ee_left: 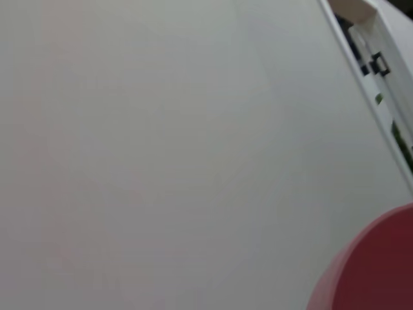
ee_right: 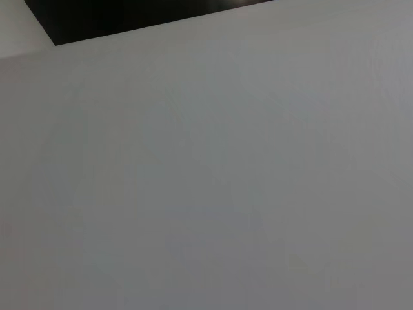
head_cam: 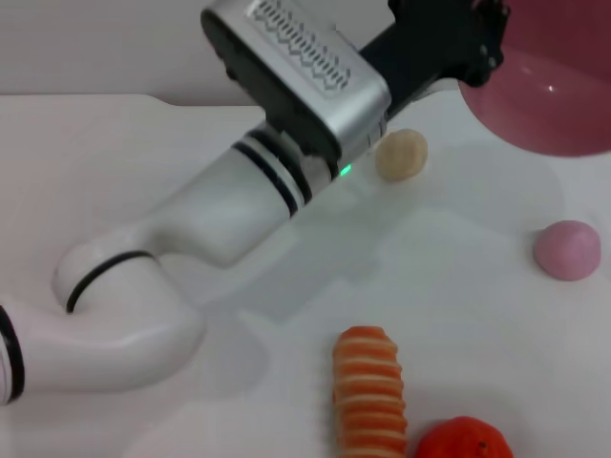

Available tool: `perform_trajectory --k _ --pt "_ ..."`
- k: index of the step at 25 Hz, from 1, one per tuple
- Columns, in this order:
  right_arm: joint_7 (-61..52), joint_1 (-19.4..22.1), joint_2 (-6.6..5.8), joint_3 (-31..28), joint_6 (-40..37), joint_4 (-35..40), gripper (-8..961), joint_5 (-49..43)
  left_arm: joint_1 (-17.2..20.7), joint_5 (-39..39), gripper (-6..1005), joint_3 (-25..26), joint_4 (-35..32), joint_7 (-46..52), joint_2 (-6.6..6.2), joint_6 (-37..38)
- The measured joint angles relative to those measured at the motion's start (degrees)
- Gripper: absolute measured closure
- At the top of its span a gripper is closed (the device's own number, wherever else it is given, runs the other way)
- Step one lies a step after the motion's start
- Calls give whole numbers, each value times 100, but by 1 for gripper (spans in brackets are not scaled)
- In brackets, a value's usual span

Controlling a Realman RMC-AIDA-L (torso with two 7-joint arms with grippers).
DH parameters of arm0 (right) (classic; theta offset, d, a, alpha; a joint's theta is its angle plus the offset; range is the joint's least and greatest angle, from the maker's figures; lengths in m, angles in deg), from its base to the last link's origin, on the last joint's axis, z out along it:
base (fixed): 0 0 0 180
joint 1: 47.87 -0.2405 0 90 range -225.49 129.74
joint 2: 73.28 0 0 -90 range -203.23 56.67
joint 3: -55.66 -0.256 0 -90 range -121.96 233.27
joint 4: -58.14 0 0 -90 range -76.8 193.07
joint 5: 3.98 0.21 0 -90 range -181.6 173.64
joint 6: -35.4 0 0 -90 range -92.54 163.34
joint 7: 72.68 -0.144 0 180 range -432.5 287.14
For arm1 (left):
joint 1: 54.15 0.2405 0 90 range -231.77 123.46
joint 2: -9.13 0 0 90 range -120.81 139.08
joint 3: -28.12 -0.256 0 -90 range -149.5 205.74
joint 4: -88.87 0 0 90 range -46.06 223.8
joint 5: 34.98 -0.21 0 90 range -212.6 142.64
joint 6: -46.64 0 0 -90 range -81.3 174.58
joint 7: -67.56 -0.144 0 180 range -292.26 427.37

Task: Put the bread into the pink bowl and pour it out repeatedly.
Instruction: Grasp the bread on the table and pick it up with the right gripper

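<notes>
Orange-and-cream ridged roll: the bread (head_cam: 368, 393), lying on the white table (head_cam: 458, 277) at the near edge of the head view, outside any container. Just beside its near end, an orange fruit (head_cam: 465, 443); whether the two touch cannot be told.

Glossy pink plastic: the pink bowl (head_cam: 546, 95), raised at the far right of the head view and held so that its rounded outside faces the camera; its inside is not seen there. Its rim also shows in the left wrist view (ee_left: 374, 271).

Left gripper (head_cam: 473, 43): dark, at the bowl's rim and appearing to hold it; finger spacing cannot be told.

Right gripper: not in view; its wrist camera shows only bare surface.

Other items: a beige lump (head_cam: 401, 155) beyond the left forearm; a small pink dome (head_cam: 567, 250) well to the right.

Risk, as judged: the bowl, seemingly held by one edge, could slip or swing while being lowered, striking the lump or dome; set down far from the roll, it lengthens the next reach.
</notes>
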Motion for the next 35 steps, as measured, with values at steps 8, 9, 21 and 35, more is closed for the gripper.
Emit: perform_trajectory --k 8,9,21,35 --pt "0 10 1 58 22 -42 517 -66 -357 -2 958 1044 -112 -7 -2 1505" --pt "0 10 1 60 24 -53 517 -80 -394 4 958 1221 -162 -7 -5 1745" --pt "0 -1 -4 111 40 -167 517 -91 -997 263 957 3208 -381 -55 -60 4996" --pt "-29 -222 -57 483 889 -188 517 -192 -1849 110 957 6996 -785 -2129 -253 10467"
